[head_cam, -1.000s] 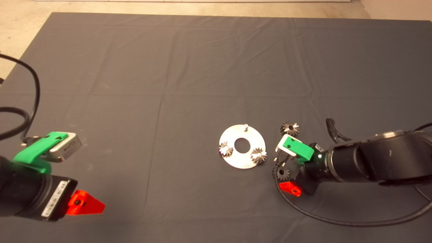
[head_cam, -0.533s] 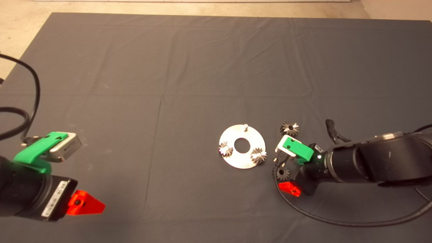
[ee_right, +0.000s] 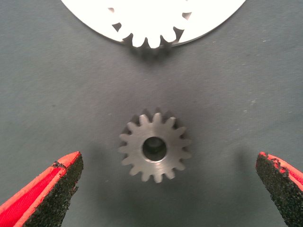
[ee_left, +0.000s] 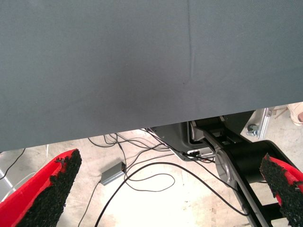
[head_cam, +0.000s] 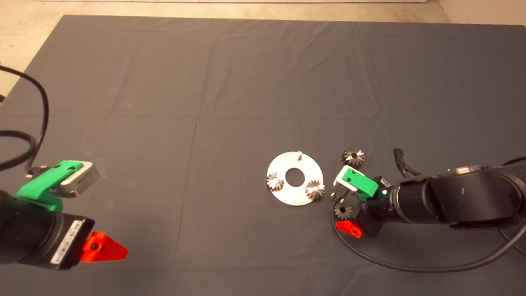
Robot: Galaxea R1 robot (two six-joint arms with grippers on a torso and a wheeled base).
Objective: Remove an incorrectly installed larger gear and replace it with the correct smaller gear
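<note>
The smaller gear (head_cam: 342, 211), dull dark grey with a round centre hole, lies flat on the mat just right of the round silver plate (head_cam: 287, 197). My right gripper (head_cam: 343, 206) is open above it. In the right wrist view the gear (ee_right: 155, 147) sits midway between the two spread fingers (ee_right: 47, 194), which do not touch it. The larger gear (head_cam: 353, 156), bright silvery, lies on the mat beyond the right gripper, off the plate. My left gripper (head_cam: 92, 213) is parked open and empty at the lower left.
Two small silvery gears (head_cam: 273, 182) (head_cam: 315, 189) sit on the plate, and a bare pin (head_cam: 299, 154) stands at its far edge. The plate's edge and one gear's teeth (ee_right: 149, 38) show in the right wrist view. A black cable (head_cam: 402, 267) loops beside the right arm.
The right gripper has shifted slightly left over the dark-grey gear. The left arm, the plate and the gears have not moved.
</note>
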